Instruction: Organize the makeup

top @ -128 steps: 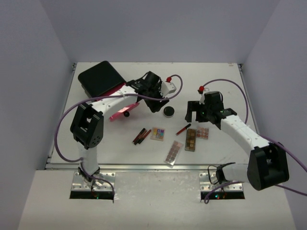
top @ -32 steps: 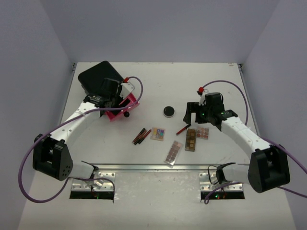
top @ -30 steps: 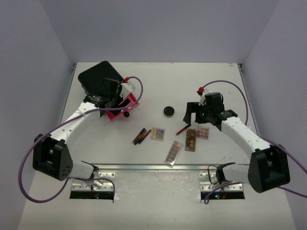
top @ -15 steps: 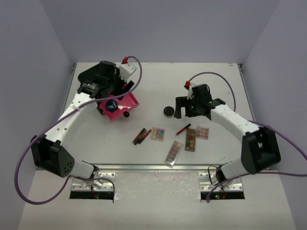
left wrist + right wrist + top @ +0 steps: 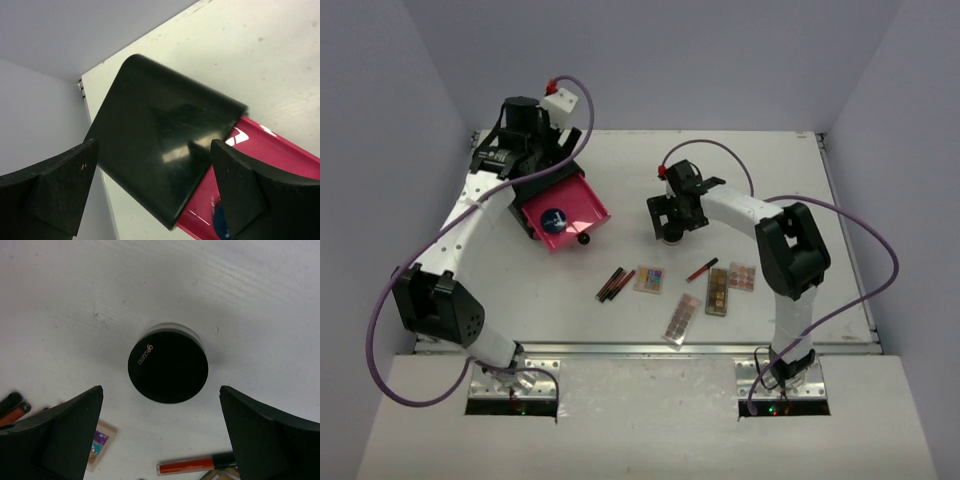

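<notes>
- Hovering over the black compact (image 5: 167, 366) mid-table, the right gripper (image 5: 160, 392) has its fingers spread wide either side, probably lining up a grab.
- Blue compact (image 5: 556, 218) sits in the pink drawer (image 5: 588, 200), far left; I guess it's open for the rest.
- Left gripper (image 5: 154, 147) hangs above the black box (image 5: 150, 115), fingers apart, holding nothing.

a large black box (image 5: 160, 150) sits at the far left of the white table (image 5: 770, 170), its pink drawer (image 5: 584, 203) standing open toward the near right.
</notes>
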